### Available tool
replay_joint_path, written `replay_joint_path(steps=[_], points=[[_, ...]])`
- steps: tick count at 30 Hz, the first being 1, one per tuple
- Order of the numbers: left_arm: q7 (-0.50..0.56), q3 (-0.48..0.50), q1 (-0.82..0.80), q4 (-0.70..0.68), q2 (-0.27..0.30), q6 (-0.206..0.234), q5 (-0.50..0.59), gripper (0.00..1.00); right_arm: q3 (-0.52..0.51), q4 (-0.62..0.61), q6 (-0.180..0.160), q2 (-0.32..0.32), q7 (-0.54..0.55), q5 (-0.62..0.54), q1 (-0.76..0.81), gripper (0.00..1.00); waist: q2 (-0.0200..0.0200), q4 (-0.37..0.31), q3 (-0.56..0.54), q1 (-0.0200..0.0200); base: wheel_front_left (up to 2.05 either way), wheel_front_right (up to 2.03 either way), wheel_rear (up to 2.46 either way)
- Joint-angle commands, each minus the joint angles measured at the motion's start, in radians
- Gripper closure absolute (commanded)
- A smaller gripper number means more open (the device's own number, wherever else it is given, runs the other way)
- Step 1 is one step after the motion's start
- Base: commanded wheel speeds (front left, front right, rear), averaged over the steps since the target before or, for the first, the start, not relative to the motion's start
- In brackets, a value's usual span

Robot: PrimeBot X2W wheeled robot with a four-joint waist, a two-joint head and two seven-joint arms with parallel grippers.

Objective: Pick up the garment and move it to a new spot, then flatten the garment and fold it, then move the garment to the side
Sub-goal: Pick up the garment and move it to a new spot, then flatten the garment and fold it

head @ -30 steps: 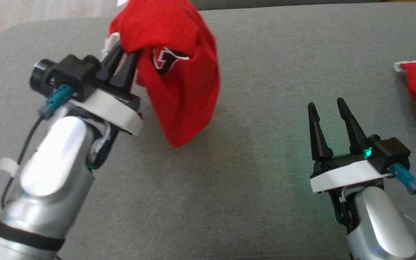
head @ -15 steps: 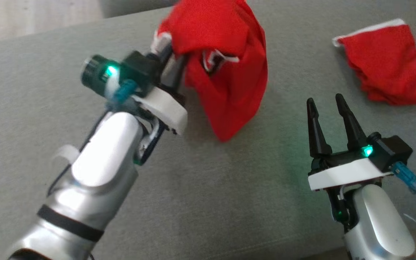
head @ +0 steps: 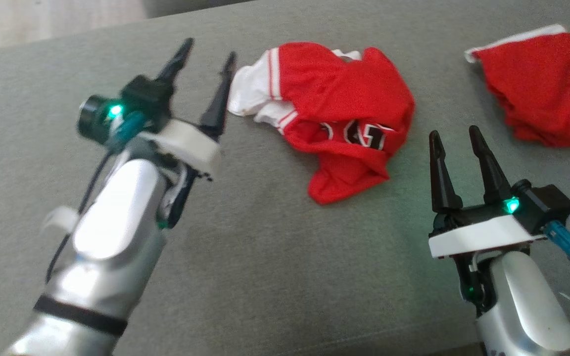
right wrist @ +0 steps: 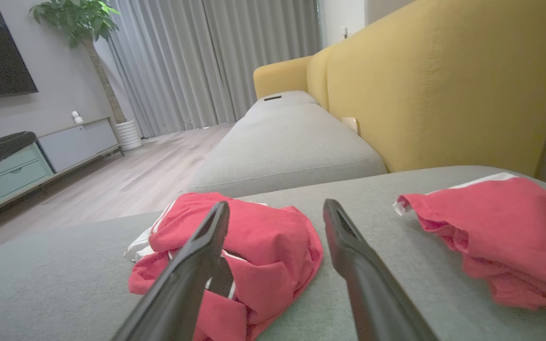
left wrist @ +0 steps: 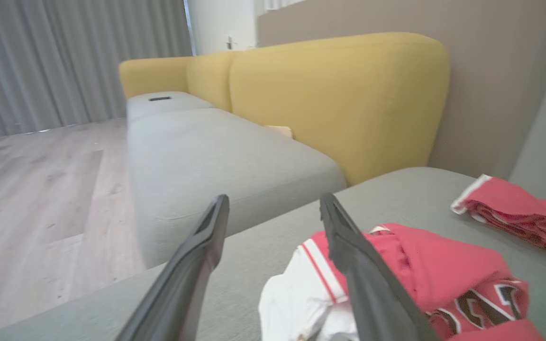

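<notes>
The crumpled red jersey with white sleeve trim and black-and-white lettering (head: 337, 116) lies in a loose heap on the grey fabric sofa cushion (head: 265, 267), roughly between the two arms. The left gripper (head: 209, 49) hangs just beside the white sleeve end, its fingers (head: 219, 94) spread wide and holding nothing. This looks like a release at the new spot, so the move seems done and flattening comes next. The right gripper (head: 453, 132) waits near the heap's lower right edge, fingers also wide and empty, probably ready to help spread the cloth. A second red cloth with a white hem (head: 532, 84) lies well apart at the far right. Half a second earlier the left fingers were pinched on the jersey, which hung bunched above the cushion; now it has dropped and slumped. The right gripper's spread is unchanged.
</notes>
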Motion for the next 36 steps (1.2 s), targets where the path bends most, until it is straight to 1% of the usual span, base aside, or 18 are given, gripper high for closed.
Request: replay_joint_path(steps=[1,2,5,7,10,11,13,17,20,25,30,36], points=[[-0.012,0.058,0.011,-0.055,0.040,0.013,-0.002,0.00,0.018,-0.035,-0.001,0.005,-0.011,-0.011,-0.011,0.00,0.0000,0.039,-0.018,0.0000,0.00,0.00,0.00],[-0.012,0.098,0.063,-0.111,0.055,0.017,0.002,0.00,0.013,-0.034,-0.001,0.005,-0.011,-0.021,-0.004,0.00,0.0000,0.069,-0.030,0.0000,0.00,0.00,0.00],[-0.012,0.156,0.150,-0.187,0.068,0.020,0.009,0.00,0.003,-0.029,-0.001,0.005,-0.011,-0.036,0.010,0.00,0.0000,0.114,-0.048,0.0000,0.00,0.00,0.00],[-0.012,0.184,0.214,-0.233,0.072,0.016,0.018,0.00,0.001,-0.024,-0.001,0.005,-0.011,-0.044,0.021,0.00,0.0000,0.140,-0.061,0.0000,0.00,0.00,0.00],[-0.012,0.234,0.313,-0.289,0.060,0.014,0.022,0.00,0.003,-0.015,-0.001,0.005,-0.011,-0.050,0.035,0.00,0.0000,0.165,-0.075,0.0000,0.00,0.00,0.00],[-0.012,0.234,0.313,-0.289,0.060,0.014,0.022,0.00,0.003,-0.015,-0.001,0.005,-0.011,-0.050,0.035,0.00,0.0000,0.165,-0.075,0.0000,0.00,0.00,0.00],[-0.012,0.263,0.377,-0.317,0.043,0.013,0.026,0.00,0.009,-0.007,-0.001,0.005,-0.011,-0.051,0.044,0.00,0.0000,0.177,-0.083,0.0000,0.00,0.00,0.00],[-0.012,0.299,0.476,-0.345,-0.012,-0.007,0.036,0.00,0.021,0.010,-0.001,0.005,-0.009,-0.057,0.053,0.00,0.0000,0.199,-0.088,0.0000,0.00,0.00,0.00],[-0.012,0.325,0.503,-0.355,-0.047,-0.021,0.047,0.00,0.034,0.016,-0.001,0.005,0.007,-0.083,0.040,0.00,0.0000,0.218,-0.081,0.0000,0.00,0.00,0.00],[-0.012,0.335,0.496,-0.353,-0.080,-0.060,0.074,0.00,0.083,0.057,-0.001,-0.010,0.100,-0.129,-0.016,0.00,0.0000,0.256,-0.059,0.0000,0.00,0.00,0.00],[-0.012,0.341,0.482,-0.341,-0.095,-0.084,0.088,0.00,0.148,0.145,-0.001,-0.039,0.191,-0.161,-0.120,0.00,0.0000,0.300,-0.033,0.0000,0.00,0.00,0.00],[-0.012,0.329,0.474,-0.333,-0.101,-0.095,0.075,0.00,0.182,0.287,-0.001,-0.071,0.259,-0.192,-0.263,0.00,0.0000,0.361,-0.004,0.0000,0.00,0.00,0.00]])
